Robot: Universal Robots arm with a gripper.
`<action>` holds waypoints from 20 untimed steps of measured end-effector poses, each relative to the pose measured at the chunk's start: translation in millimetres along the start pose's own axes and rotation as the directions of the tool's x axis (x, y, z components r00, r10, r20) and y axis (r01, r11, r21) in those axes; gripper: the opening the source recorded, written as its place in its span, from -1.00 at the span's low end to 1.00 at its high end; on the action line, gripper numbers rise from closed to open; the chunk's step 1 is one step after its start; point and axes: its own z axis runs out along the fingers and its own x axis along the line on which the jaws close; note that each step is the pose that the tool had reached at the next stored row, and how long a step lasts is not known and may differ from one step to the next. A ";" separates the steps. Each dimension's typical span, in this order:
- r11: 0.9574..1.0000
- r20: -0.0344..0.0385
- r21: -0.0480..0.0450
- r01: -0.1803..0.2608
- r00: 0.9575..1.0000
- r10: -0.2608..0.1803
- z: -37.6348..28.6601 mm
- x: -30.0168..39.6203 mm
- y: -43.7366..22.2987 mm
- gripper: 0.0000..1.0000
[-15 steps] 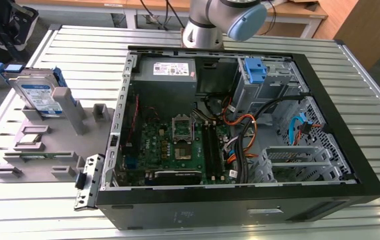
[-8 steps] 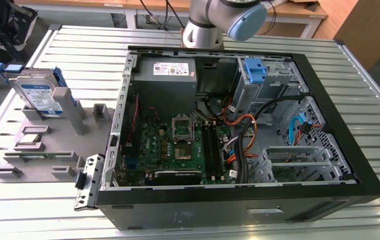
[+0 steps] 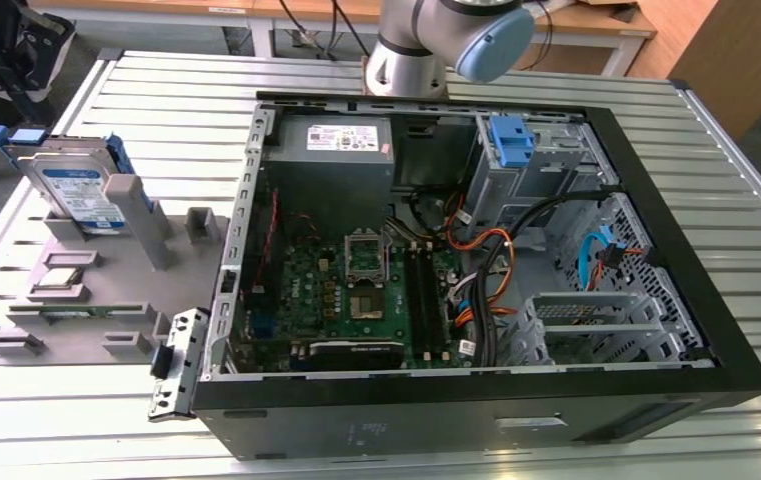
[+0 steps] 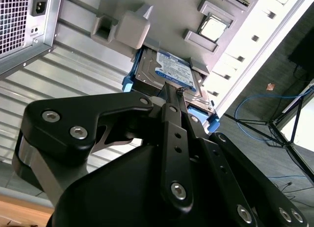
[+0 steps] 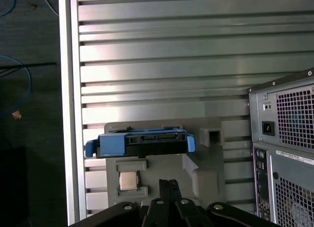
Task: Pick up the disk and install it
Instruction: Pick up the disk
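Observation:
The disk (image 3: 80, 190) stands on edge in a grey holder (image 3: 113, 300) at the exterior view's left, beside the open computer case (image 3: 700, 330). It is silver with a white-and-blue label and blue side rails. In the second wrist view the disk (image 4: 171, 70) lies just past my gripper (image 4: 171, 89), whose fingers are pressed together with nothing between them. In the first wrist view the disk (image 5: 142, 142) shows edge-on, apart from the gripper (image 5: 169, 182).
Inside the case are a grey power supply (image 3: 331, 140), a motherboard (image 3: 367, 290), cables and a bare blue bracket (image 3: 507, 140). The holder also carries a processor chip (image 5: 128, 180). The arm's base (image 3: 407, 60) stands behind the case. A slatted metal table (image 3: 153, 90) surrounds everything.

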 end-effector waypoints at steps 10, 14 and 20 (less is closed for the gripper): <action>1.000 0.000 -0.004 0.000 1.000 0.000 4.9 0.0 -0.1 -0.80; 1.000 -0.001 -0.008 0.000 1.000 0.000 6.2 0.2 1.2 -0.80; 1.000 -0.001 -0.012 0.000 1.000 0.000 8.3 0.5 5.0 -0.80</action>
